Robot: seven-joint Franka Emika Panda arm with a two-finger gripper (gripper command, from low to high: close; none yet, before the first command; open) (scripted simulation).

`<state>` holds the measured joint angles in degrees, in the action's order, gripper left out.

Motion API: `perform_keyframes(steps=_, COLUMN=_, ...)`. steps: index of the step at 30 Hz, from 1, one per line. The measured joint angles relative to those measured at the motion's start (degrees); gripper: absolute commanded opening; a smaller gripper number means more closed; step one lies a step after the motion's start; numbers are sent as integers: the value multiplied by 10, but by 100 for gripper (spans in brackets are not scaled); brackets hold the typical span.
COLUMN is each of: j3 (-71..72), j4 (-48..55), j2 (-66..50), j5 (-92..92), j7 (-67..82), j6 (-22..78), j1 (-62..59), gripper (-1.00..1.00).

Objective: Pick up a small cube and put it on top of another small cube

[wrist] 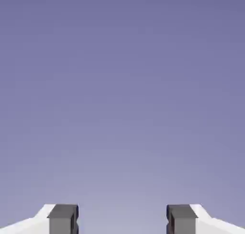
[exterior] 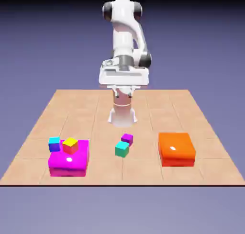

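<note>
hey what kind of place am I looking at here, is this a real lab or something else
Most likely a rendered simulation, not a real lab: a tiled table floats before a plain blue-violet backdrop, with a white robot arm and flat-coloured blocks such as an orange block and a teal cube.

gripper raised, jaws wide apart

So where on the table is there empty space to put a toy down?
Free: the tiles between the teal cube and the orange block, the strip between the magenta block and the teal cube, and the far corners beside the robot base. Crowded: the blue cube by the magenta block, the yellow cube on top of it, and the purple cube by the teal one.
</note>
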<state>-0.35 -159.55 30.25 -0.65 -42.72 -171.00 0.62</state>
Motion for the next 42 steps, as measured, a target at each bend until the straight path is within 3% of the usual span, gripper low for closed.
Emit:
perform_keyframes(steps=29, j3=-85, j4=349, j2=-579, j5=-157, j7=-63, j6=723, j1=-16, gripper=0)
perform_keyframes(steps=31, j3=-87, j4=357, j2=-592, j5=-160, j7=-64, j6=739, j1=-17, gripper=0)
perform_keyframes(steps=34, j3=-75, j4=306, j2=-618, j5=-180, j7=-50, j6=664, j1=-9, gripper=0)
perform_keyframes(steps=35, j3=-73, j4=297, j2=-622, j5=-184, j7=-48, j6=650, j1=-8, gripper=-100)
perform_keyframes(steps=42, j3=-63, j4=328, j2=-562, j5=-135, j7=-61, j6=739, j1=-16, gripper=-100)
